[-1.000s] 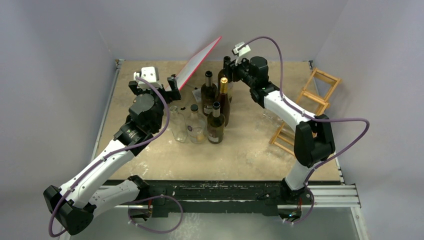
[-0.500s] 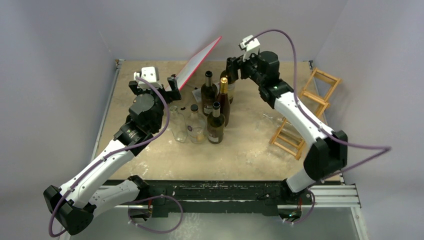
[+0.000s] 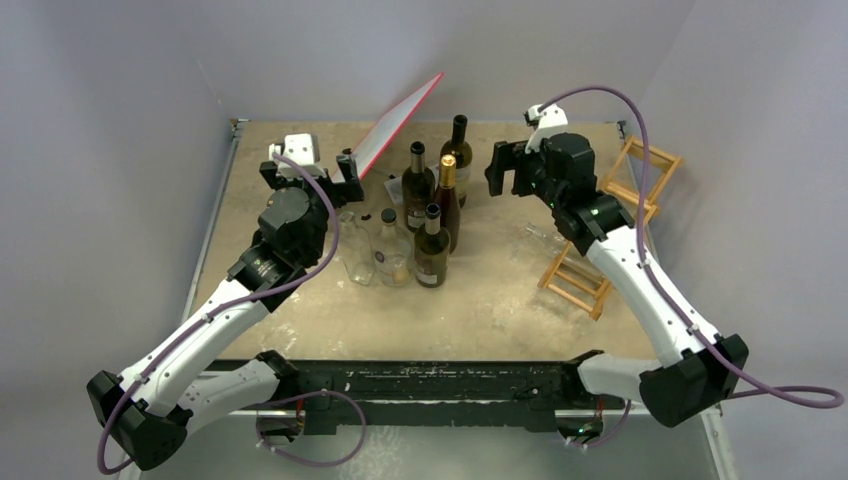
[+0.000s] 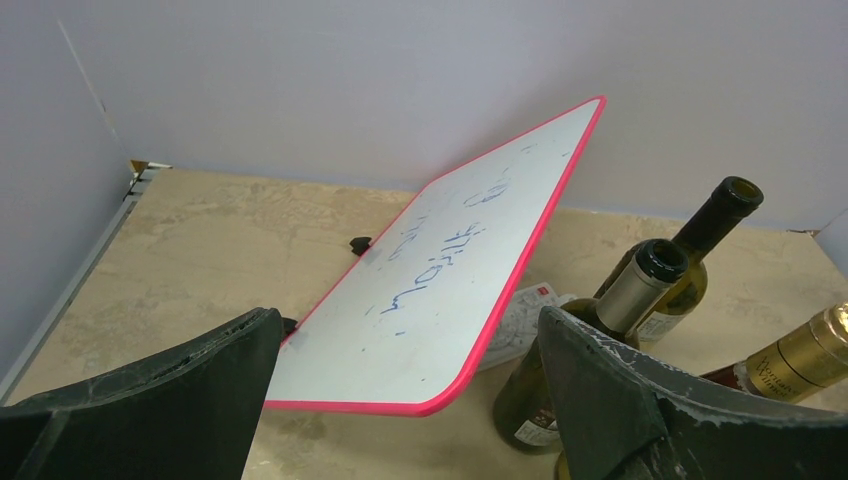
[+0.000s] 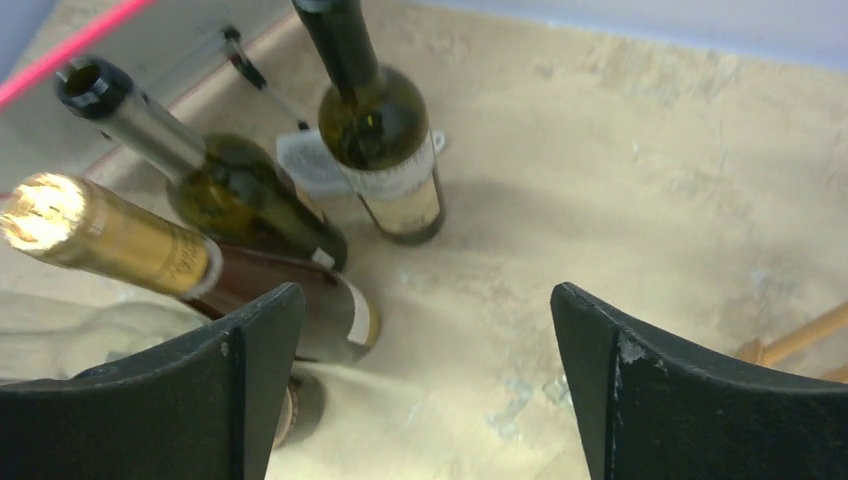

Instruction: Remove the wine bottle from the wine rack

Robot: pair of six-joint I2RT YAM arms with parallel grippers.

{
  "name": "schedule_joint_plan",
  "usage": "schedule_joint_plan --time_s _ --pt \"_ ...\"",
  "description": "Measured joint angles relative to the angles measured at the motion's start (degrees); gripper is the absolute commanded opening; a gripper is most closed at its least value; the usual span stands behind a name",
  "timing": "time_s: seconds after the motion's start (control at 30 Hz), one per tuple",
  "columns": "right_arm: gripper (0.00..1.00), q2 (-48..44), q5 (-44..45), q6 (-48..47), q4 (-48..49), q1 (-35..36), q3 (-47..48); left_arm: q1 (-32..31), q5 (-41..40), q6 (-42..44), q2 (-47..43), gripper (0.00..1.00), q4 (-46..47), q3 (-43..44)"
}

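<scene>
The wine bottle (image 3: 457, 150), dark green with a pale label, stands upright on the table at the back of a bottle cluster, also seen in the right wrist view (image 5: 385, 150). The wine rack (image 3: 612, 222), a light wooden lattice, leans at the right edge, well apart from it. My right gripper (image 3: 507, 172) hovers between the two, open and empty (image 5: 425, 300), a short way right of the bottle. My left gripper (image 3: 310, 175) is open at the back left, its fingers framing the near edge of a red-edged board (image 4: 450, 280) without touching it.
Several other bottles stand mid-table: a dark one (image 3: 417, 185), a gold-capped one (image 3: 447, 198), a green one (image 3: 432, 252) and two clear ones (image 3: 392, 250). Something of clear glass (image 3: 541, 236) lies beside the rack's left side. Walls close in the back and sides.
My right gripper opened, let go of the green bottle at the back of the cluster and drew away to the right toward the rack. The left arm stayed still.
</scene>
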Motion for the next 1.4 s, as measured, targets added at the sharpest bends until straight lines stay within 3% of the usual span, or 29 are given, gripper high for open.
schedule_joint_plan --time_s 0.3,0.47,0.93,1.23,1.4 --pt "1.00 8.8 -3.3 13.5 -15.1 0.0 1.4 -0.4 0.2 0.0 0.2 1.00 -0.5 0.0" --pt "1.00 7.3 -2.8 19.8 -19.3 0.0 -2.0 -1.0 -0.1 0.0 0.7 1.00 -0.5 0.0" --pt "1.00 2.7 11.3 26.9 -28.5 0.0 -5.6 -2.6 -0.7 0.2 1.2 1.00 -0.5 0.0" --pt "1.00 -6.2 18.6 26.8 -30.5 -2.6 -7.5 -3.6 -1.0 0.2 1.2 1.00 -0.5 0.0" --pt "1.00 -6.4 16.3 18.2 -28.5 -2.6 -7.0 -3.8 -1.3 0.5 1.2 1.00 -0.5 0.0"
